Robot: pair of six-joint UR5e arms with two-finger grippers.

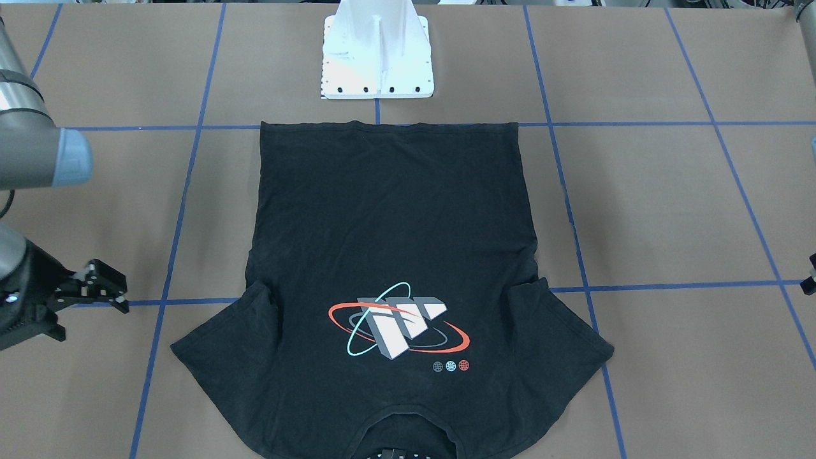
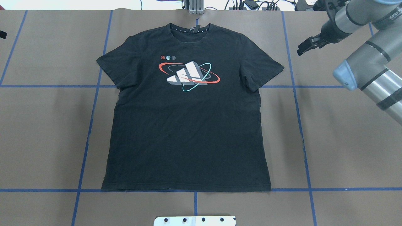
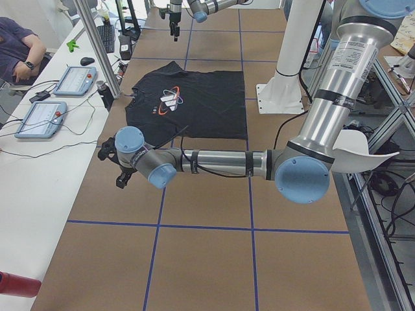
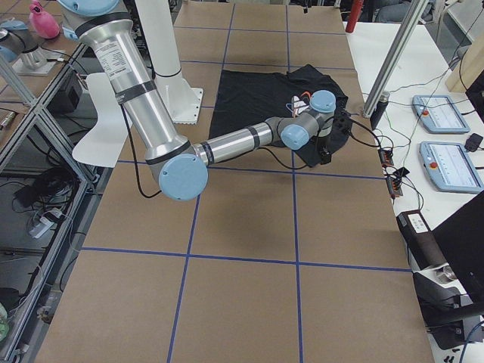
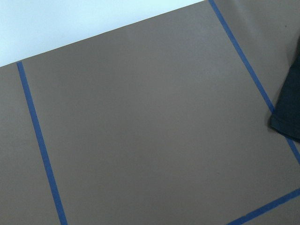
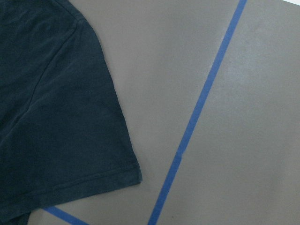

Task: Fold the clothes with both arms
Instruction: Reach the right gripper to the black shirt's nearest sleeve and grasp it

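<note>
The clothes are one black T-shirt (image 2: pixel 188 131) lying flat and print side up, its collar toward the far edge and its hem near the robot base. Its red and cyan ringed print (image 1: pixel 398 325) shows plainly. My right gripper (image 1: pixel 109 288) hovers beside the shirt's sleeve (image 6: pixel 56 117), apart from it, fingers spread with nothing between them. It also appears as a dark wedge, my right gripper (image 2: pixel 307 46). Only a sliver of my left gripper (image 2: pixel 2 34) shows at the frame edge, far from the other sleeve (image 5: pixel 288 108); I cannot tell its state.
The white pedestal base (image 1: pixel 377 57) stands just behind the shirt's hem. Blue tape lines (image 2: pixel 91 125) grid the brown table. A white side table with two tablet pendants (image 3: pixel 40 118) and a seated person (image 3: pixel 19 48) runs along the far edge.
</note>
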